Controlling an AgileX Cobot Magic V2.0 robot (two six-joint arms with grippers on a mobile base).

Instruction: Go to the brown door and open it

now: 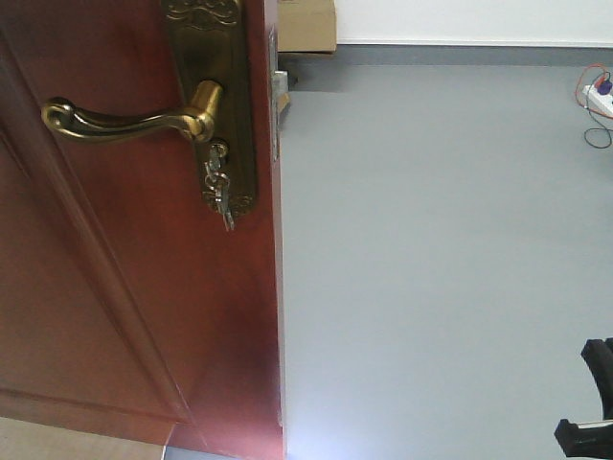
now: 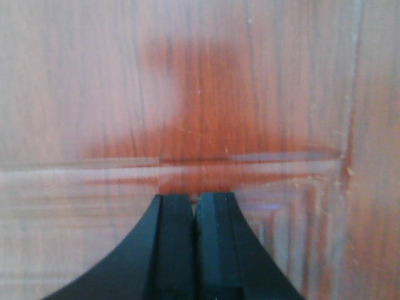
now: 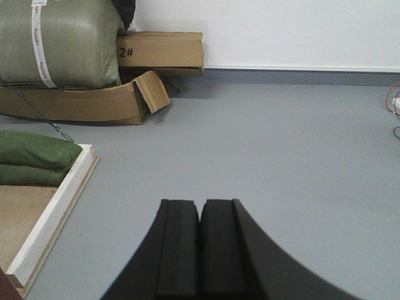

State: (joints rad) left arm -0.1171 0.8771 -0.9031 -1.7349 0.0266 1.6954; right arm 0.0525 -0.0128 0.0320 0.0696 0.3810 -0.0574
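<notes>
The brown door point(image 1: 124, 316) fills the left of the front view, with its free edge near the middle of the picture. Its curved brass lever handle point(image 1: 124, 121) points left from an ornate brass plate point(image 1: 225, 57). Keys point(image 1: 219, 192) dangle below the lever. In the left wrist view my left gripper point(image 2: 195, 197) is shut and empty, its tips right up against the door's glossy panel point(image 2: 206, 94); I cannot tell whether they touch it. My right gripper point(image 3: 200, 204) is shut and empty, held over grey floor point(image 3: 281, 144) away from the door.
A white wooden frame point(image 3: 56, 203) with green sacks point(image 3: 34, 156) lies at the left. Behind it are cardboard boxes point(image 3: 159, 53) and a large green bale point(image 3: 59, 44). A power strip with cables point(image 1: 599, 96) lies at the far right. A black arm part point(image 1: 589, 407) shows bottom right.
</notes>
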